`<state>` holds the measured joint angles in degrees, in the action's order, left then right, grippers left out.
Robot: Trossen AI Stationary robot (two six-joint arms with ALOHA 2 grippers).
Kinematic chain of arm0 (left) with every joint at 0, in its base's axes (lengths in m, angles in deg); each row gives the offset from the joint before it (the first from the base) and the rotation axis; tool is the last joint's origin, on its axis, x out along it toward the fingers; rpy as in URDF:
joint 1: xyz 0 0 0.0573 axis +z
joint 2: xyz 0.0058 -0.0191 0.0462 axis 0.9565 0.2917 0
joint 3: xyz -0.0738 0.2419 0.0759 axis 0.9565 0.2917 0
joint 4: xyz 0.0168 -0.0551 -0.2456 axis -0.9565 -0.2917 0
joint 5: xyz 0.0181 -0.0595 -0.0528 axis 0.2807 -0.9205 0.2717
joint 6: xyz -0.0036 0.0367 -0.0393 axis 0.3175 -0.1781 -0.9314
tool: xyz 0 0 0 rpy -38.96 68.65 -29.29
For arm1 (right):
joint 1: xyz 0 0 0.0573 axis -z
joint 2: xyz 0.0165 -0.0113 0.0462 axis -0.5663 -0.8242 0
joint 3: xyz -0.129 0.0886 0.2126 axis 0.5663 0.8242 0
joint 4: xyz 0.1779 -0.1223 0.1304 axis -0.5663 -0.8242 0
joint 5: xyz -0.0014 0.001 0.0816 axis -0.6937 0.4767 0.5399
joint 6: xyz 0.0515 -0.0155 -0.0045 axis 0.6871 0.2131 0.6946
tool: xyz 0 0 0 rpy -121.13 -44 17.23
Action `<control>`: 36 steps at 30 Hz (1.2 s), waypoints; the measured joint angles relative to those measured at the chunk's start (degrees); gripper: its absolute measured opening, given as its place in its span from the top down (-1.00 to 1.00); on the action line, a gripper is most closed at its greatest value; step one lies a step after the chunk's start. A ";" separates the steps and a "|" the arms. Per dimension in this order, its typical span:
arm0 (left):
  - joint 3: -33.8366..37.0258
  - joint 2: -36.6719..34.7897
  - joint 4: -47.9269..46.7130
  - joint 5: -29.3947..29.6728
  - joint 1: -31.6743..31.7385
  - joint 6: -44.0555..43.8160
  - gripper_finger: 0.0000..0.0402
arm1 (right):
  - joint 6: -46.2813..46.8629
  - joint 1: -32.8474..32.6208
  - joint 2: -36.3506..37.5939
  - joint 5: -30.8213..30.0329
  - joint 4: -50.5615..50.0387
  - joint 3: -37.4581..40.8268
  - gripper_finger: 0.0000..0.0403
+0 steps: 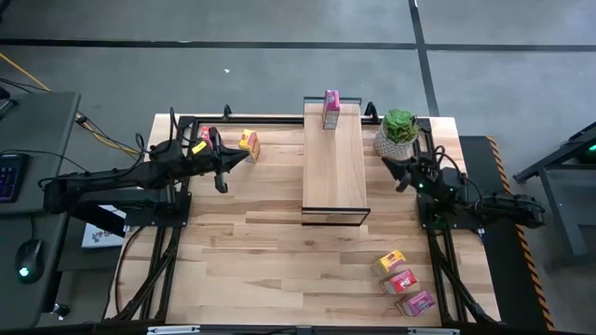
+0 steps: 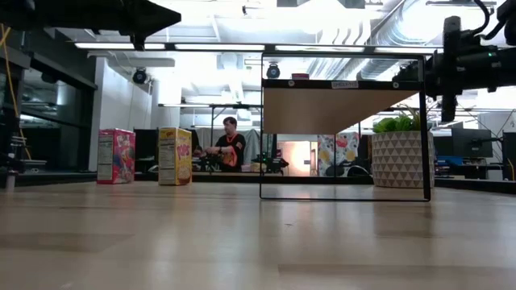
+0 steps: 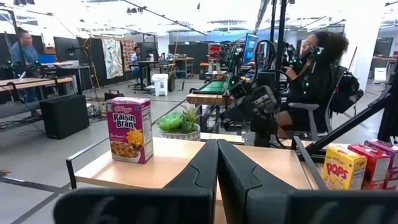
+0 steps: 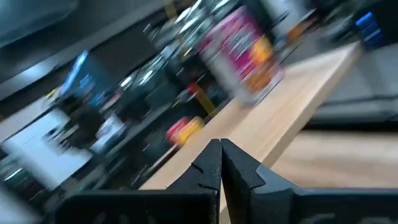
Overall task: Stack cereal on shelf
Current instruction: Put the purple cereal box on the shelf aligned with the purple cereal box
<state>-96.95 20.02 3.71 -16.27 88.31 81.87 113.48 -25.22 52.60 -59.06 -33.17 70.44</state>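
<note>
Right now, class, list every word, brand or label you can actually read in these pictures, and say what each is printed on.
"Kellogg's Raisin Bran": on the pink cereal box standing on the shelf.
"POPS": on the yellow cereal box by the red boxes.
Print on the two boxes in the low view: too small to read.
Label on the shelf's frame in the low view: too small to read.
Right wrist view: too blurred to read.
</note>
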 joint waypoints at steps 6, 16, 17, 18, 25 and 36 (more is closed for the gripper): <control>-0.02 0.00 0.45 0.00 0.00 -0.04 1.00 | -1.26 0.04 -0.02 -3.88 13.53 0.00 1.00; -0.02 0.00 0.34 0.00 0.00 0.09 1.00 | -11.81 -0.07 -8.60 8.56 22.46 -8.08 0.42; -0.02 0.00 0.34 0.00 0.02 0.09 1.00 | -12.20 -0.07 -10.55 10.76 22.25 -9.95 0.31; -0.02 0.00 0.32 0.00 0.01 0.10 1.00 | -12.92 -0.07 -12.62 13.05 21.95 -11.95 0.20; -0.02 0.00 0.29 0.00 0.00 -0.07 0.99 | -13.23 -0.09 -30.87 25.77 5.34 -32.78 -0.37; -0.04 0.00 -1.41 0.00 0.00 0.01 0.98 | 5.17 -10.73 -61.32 31.57 -59.10 -76.84 -0.42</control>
<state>-97.00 20.02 2.29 -16.27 88.31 81.89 118.66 -35.95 -8.72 -27.49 -92.27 -6.40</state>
